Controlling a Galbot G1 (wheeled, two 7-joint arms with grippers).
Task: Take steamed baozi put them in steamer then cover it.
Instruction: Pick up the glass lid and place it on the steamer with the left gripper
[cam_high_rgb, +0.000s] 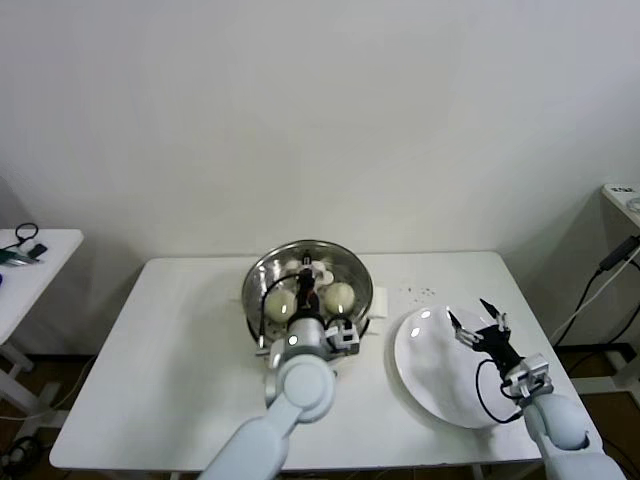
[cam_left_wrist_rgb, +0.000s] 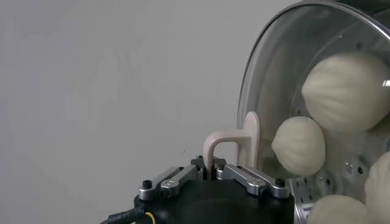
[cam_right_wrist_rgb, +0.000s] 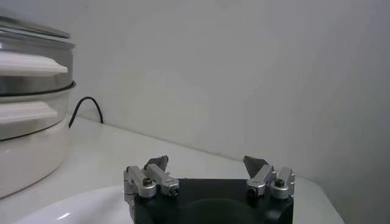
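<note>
Gripping the lid (cam_left_wrist_rgb: 317, 91) by its handle (cam_left_wrist_rgb: 234, 143) over the steamer (cam_high_rgb: 308, 290) holding buns (cam_high_rgb: 340, 295), the left gripper (cam_high_rgb: 312, 325) works while the right gripper (cam_high_rgb: 480, 322) hovers beside it, fingers spread.

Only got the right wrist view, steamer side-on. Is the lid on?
Observer: The left pincer is shut on the cream-white bar handle of the round clear glass lid, over the shiny steel steamer pot. Whether it is seated, I cannot tell.
Operator: Buns in?
Observer: Four cream-white round buns show through the glass.
Operator: Where's my arm?
Observer: The right pincer hangs open over the flat white plate, right of the steamer.
</note>
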